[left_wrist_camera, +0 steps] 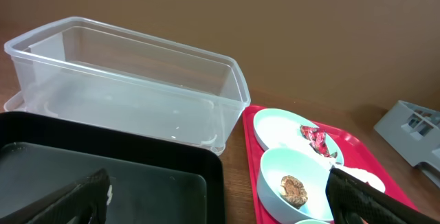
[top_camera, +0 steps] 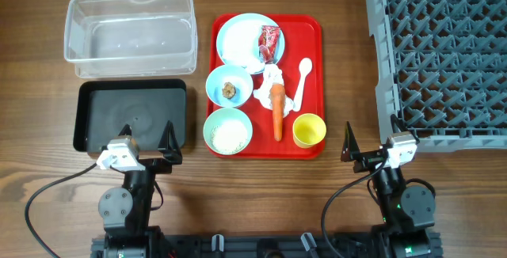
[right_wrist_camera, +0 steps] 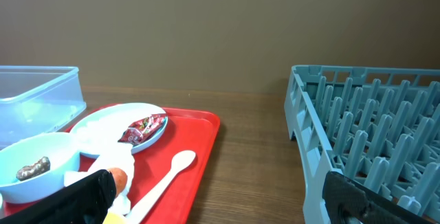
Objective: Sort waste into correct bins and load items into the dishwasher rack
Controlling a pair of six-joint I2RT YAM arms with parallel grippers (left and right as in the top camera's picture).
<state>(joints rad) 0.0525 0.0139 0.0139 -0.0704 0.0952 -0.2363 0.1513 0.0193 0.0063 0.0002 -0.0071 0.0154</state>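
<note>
On the red serving tray (top_camera: 309, 32) sit a light blue plate (top_camera: 238, 38) with the red wrapper (top_camera: 270, 44), a pale blue bowl (top_camera: 229, 85) holding a brown lump (top_camera: 230, 90), a mint bowl (top_camera: 227, 130) of white grains, a carrot (top_camera: 277, 109), white tissue (top_camera: 276, 77), a white spoon (top_camera: 303, 77) and a yellow cup (top_camera: 309, 130). The clear tub (top_camera: 131, 34) and black tray (top_camera: 131, 115) lie at the left. The grey rack (top_camera: 444, 52) is at the right. My left gripper (top_camera: 148, 142) is open over the black tray's near edge. My right gripper (top_camera: 371, 143) is open between the red tray and the rack.
Bare wooden table lies between the red tray and the rack (right_wrist_camera: 258, 141), and along the near edge. Cables trail from both grippers at the front.
</note>
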